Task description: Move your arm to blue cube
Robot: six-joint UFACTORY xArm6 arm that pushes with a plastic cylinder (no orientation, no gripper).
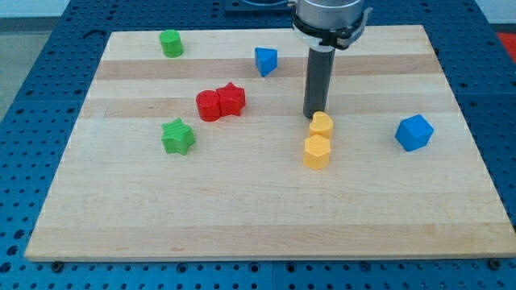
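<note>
The blue cube (414, 133) lies on the wooden board (266, 217) at the view's right. My tip (313, 115) stands near the middle, well to the left of the blue cube. It is just above a small yellow block (322, 124) and close to touching it. A second yellow block (316, 151), hexagonal, sits right below the first. A smaller blue block (265, 60), wedge-like, lies up and to the left of my tip.
Two red blocks, a round one (209, 105) and a star-like one (231, 99), touch each other left of centre. A green star (178, 136) lies below them. A green cylinder (170, 43) stands at the top left.
</note>
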